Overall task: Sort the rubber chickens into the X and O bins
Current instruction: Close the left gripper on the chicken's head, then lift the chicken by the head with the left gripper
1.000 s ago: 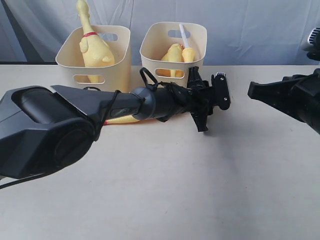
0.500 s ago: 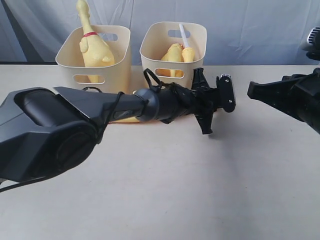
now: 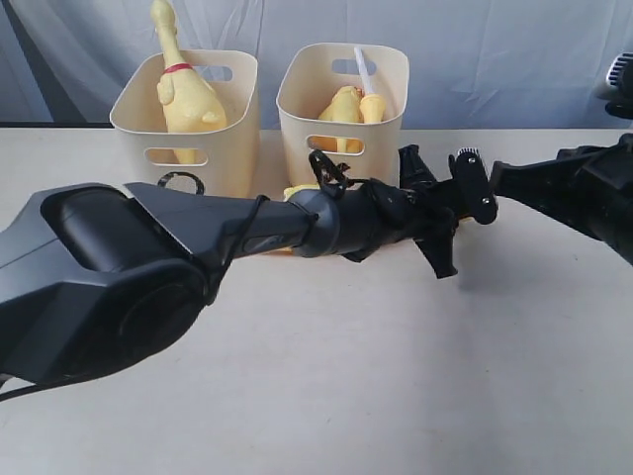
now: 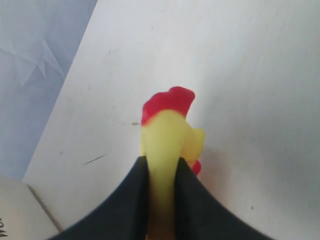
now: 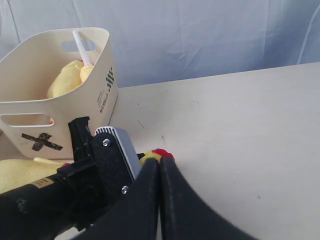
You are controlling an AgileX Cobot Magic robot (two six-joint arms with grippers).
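The exterior view sits low behind the left arm, which fills its near left corner. It faces across the table to the O bin, the X bin and the grey cloth behind. The left wrist view looks at a shallow, tilted slant along the left gripper, very near the tabletop; the pale corner at its edge may be a bin. The right wrist view looks low along the right gripper toward the X bin, sharing that bin, the cloth and the left arm's end with the exterior view.
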